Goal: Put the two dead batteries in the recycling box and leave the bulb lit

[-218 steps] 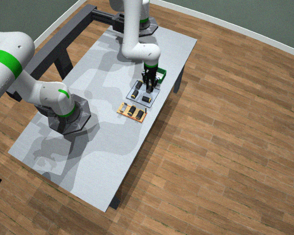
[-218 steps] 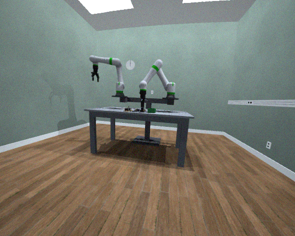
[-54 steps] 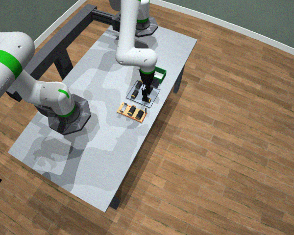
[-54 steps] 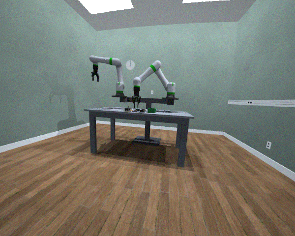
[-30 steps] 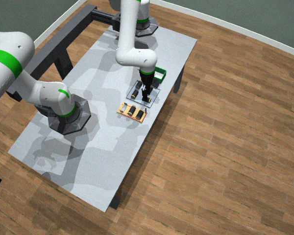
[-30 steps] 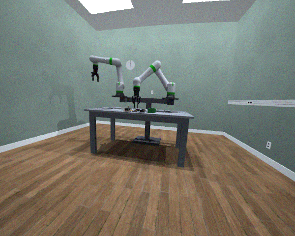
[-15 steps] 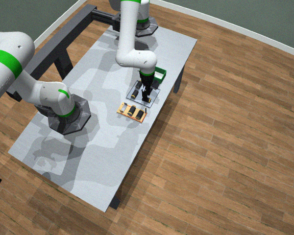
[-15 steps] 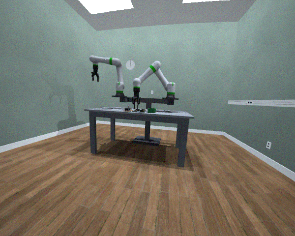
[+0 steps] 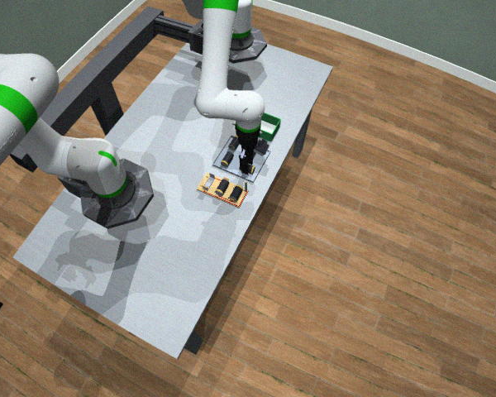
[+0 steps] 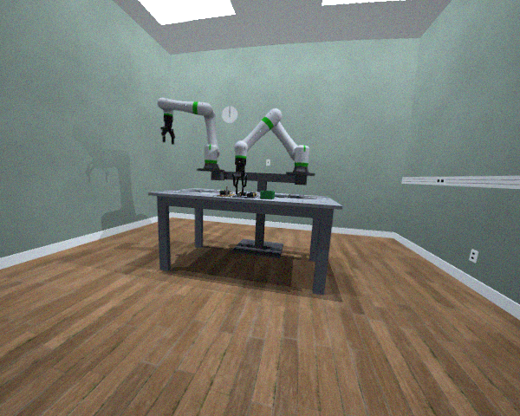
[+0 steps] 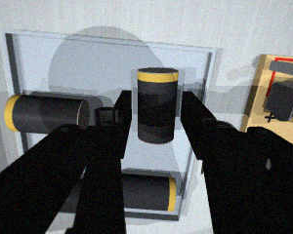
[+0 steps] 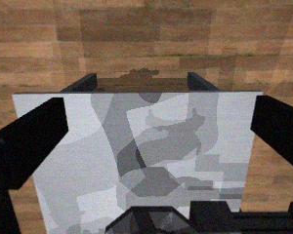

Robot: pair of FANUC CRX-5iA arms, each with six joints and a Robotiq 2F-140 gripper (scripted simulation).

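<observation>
My left gripper (image 9: pixel 245 170) (image 10: pixel 240 192) (image 11: pixel 156 105) is partly open. Its fingers stand either side of a dark battery with a yellow band (image 9: pixel 251 169) (image 11: pixel 157 104), with gaps on both sides. More batteries lie in the tray: one (image 9: pixel 262 146) (image 11: pixel 49 114) near the box, one (image 9: pixel 226 159) (image 11: pixel 148 192) and another (image 9: pixel 233 142). The wooden holder board (image 9: pixel 201 188) (image 11: pixel 254 109) carries two batteries (image 9: pixel 221 186) (image 9: pixel 236 193). The green box (image 9: pixel 275 131) (image 10: pixel 267 194) stands upright, partly hidden by the arm. I cannot tell whether the bulb is lit. My right gripper (image 10: pixel 168 141) (image 12: pixel 159 113) is wide open and empty.
The glassy tray (image 9: pixel 220 167) (image 11: pixel 112 41) has low raised walls and lies between the box and the holder board. A thin post (image 9: pixel 245 186) rises from the board. The table's front edge (image 9: pixel 265 194) runs close by. The right gripper hangs high, beyond the table's far end.
</observation>
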